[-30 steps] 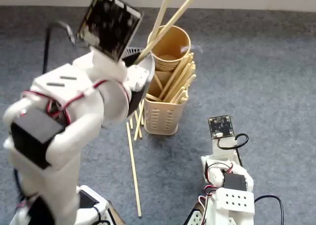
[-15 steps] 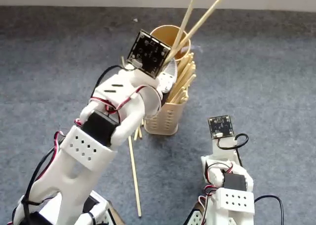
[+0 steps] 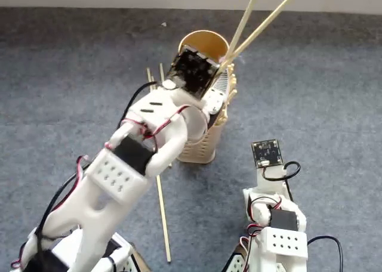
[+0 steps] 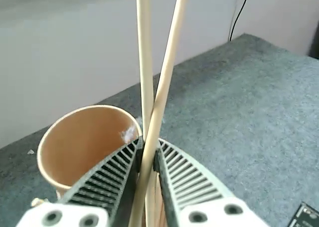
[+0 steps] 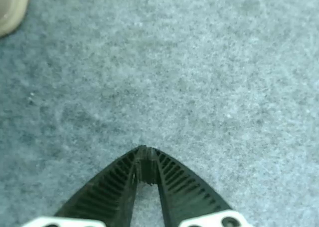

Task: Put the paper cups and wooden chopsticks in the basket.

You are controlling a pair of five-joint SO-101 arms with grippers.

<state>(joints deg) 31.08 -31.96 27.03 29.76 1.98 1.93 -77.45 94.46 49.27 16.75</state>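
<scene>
Above the basket (image 3: 200,150), the left gripper (image 4: 148,148) was clamped on two wooden chopsticks (image 4: 145,62) near their lower ends; light, stiff and smooth, they seemed liable to pivot. Near the basket, the right gripper (image 5: 145,168) sat closed, empty.

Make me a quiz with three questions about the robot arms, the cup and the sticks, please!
1. Where is the paper cup?
A. lying on the carpet
B. on top of an arm
C. in the basket

2. How many chopsticks does the left gripper hold?
A. one
B. two
C. four

3. What is the right gripper doing?
A. shut, holding nothing
B. wide open
C. shut on a cup

Answers:
1. C, the cup stands at the far end of the basket.
2. B, two sticks poke up from between its jaws.
3. A, its jaws meet with nothing between them.
</scene>
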